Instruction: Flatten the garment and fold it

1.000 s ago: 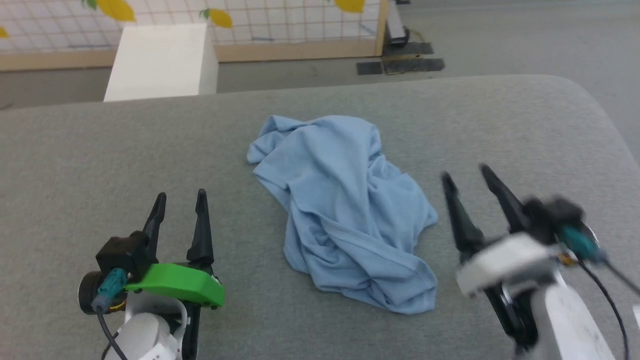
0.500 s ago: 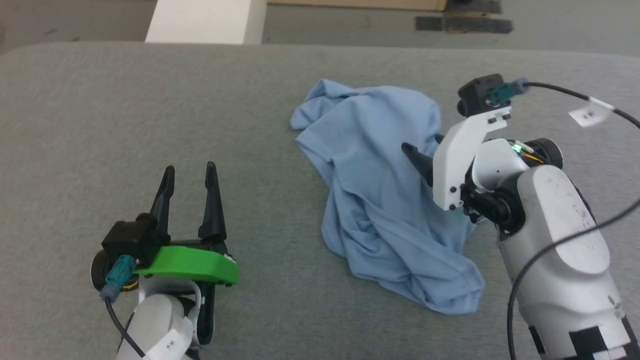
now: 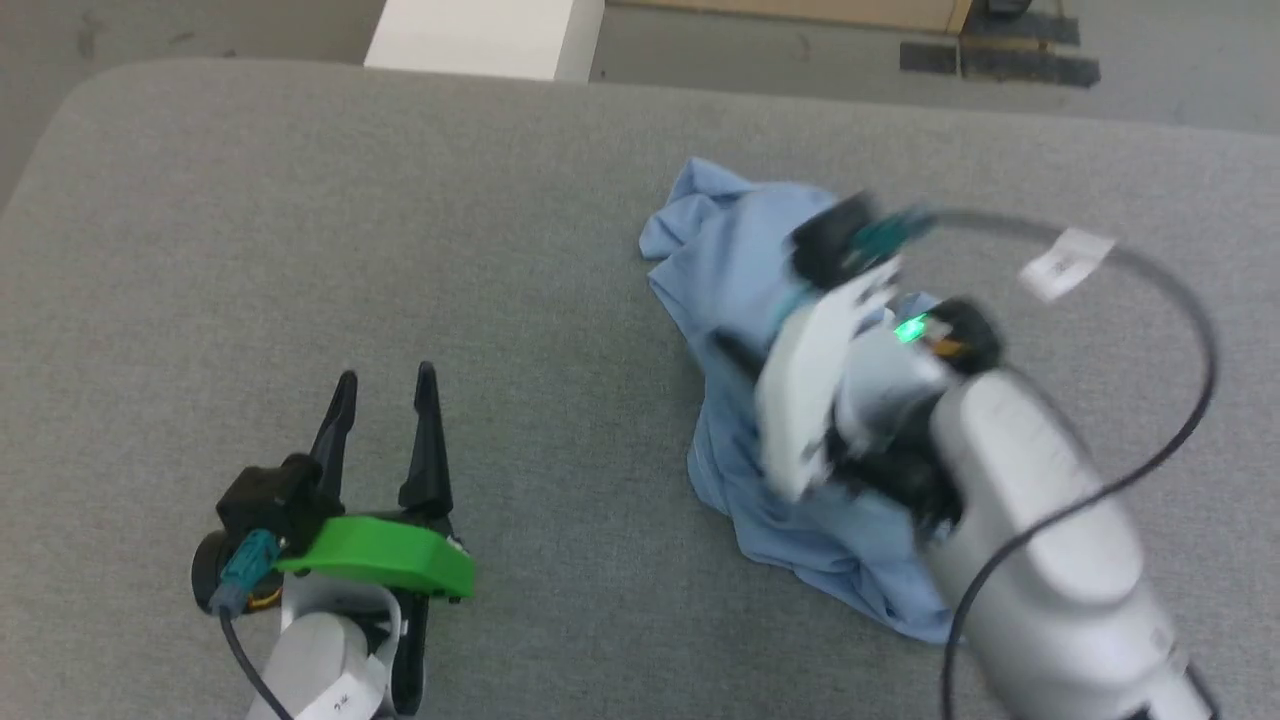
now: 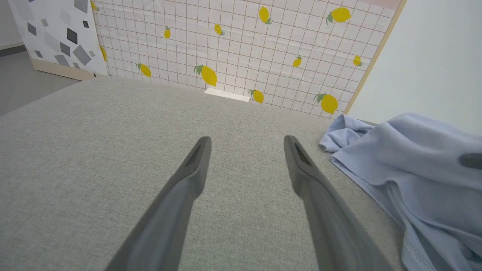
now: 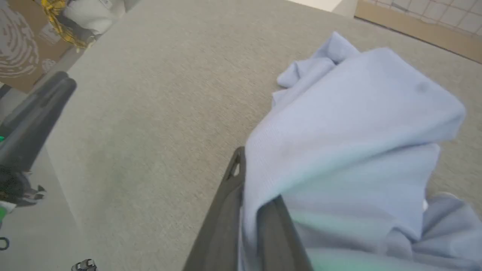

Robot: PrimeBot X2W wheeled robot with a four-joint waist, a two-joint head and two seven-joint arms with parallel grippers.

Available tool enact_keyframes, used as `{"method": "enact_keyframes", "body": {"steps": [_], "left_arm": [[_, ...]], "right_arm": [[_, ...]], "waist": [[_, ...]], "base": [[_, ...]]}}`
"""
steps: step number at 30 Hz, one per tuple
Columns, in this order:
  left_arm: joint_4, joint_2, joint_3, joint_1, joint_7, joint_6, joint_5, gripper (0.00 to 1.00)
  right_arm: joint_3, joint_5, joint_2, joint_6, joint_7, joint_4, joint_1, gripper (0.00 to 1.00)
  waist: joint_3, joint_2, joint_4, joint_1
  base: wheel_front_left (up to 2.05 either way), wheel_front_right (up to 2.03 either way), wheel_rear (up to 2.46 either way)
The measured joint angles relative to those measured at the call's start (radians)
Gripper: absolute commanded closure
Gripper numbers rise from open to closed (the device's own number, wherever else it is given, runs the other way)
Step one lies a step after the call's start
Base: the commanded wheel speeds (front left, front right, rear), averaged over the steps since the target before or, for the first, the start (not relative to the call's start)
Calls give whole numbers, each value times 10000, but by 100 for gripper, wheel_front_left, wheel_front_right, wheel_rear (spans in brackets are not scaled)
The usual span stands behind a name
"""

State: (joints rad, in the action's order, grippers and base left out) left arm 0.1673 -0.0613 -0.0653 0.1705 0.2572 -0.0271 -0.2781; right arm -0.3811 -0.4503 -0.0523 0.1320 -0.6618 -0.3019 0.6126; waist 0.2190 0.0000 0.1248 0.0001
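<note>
Pinching one garment, right hand; left hand spread.

One garment, one table. Two grippers, a left gripper and a right gripper, each with two fingers, four in all. Two cables, one at each wrist, and one white tag. One green bracket, one green light, one white box. Ten whole lemons on one gridded panel, two more cut off at its left edge
</note>
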Motion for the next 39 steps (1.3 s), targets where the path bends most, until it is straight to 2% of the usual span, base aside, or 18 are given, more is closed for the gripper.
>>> {"method": "enact_keyframes", "body": {"steps": [4, 7, 11, 12, 13, 17, 21, 25, 29, 33, 39], "left_arm": [[75, 10, 242, -302, 2, -77, 81, 0], [117, 15, 366, -482, 2, -130, 134, 0], [123, 19, 493, -633, 6, -171, 163, 0], [128, 17, 514, -659, 8, -190, 180, 0], [134, 19, 520, -683, 8, -217, 190, 0], [207, 21, 535, -775, 8, -295, 219, 0], [290, 25, 497, -781, 8, -343, 230, 0], [491, 27, 426, -752, -2, -330, 305, 0], [945, 27, 370, -410, -575, -2, 393, 0], [1657, 35, 268, 568, -1563, 351, 407, 0], [3093, -109, 426, 2050, -3666, 957, 395, 0]], "right_arm": [[-1653, -330, -73, 0, -121, 1636, -1449, 100], [-2759, -727, -604, 0, -706, 2604, -2808, 100], [-3193, -880, -1457, 0, -1323, 3156, -4419, 100], [-3149, -840, -1576, 0, -1323, 3243, -4723, 24], [-3033, -746, -1611, 0, -1235, 3312, -4922, 0], [-2180, -384, -1300, 0, -247, 3787, -5591, 0], [-1183, 263, -796, 0, 1519, 4543, -5808, 0], [336, 1281, -322, 0, 3498, 4861, -6003, 0], [1760, 2372, -100, 0, 4876, 4648, -6180, 0], [2437, 2577, -36, 0, 5325, 4270, -6265, 0], [2460, 2242, -6, 0, 5482, 4034, -6256, 0]], "waist": [[-471, 0, -99, 0], [-804, 0, -207, 0], [-1139, 0, -422, 0], [-1194, 0, -496, -1], [-1234, 0, -554, -1], [-1389, 0, -821, -1], [-1464, 0, -1038, -1], [-1391, 0, -1259, -1], [-1183, 0, -1437, -1], [-896, 0, -1606, -1], [-503, 0, -2014, -1]], "base": [[0, 0, 0], [0, 0, 0], [0, 0, 0], [0, 0, 0], [0, 0, 0], [0, 0, 0], [0, 0, 0], [0, 0, 0], [0, 0, 0], [0, 0, 0], [0, 0, 0]]}}
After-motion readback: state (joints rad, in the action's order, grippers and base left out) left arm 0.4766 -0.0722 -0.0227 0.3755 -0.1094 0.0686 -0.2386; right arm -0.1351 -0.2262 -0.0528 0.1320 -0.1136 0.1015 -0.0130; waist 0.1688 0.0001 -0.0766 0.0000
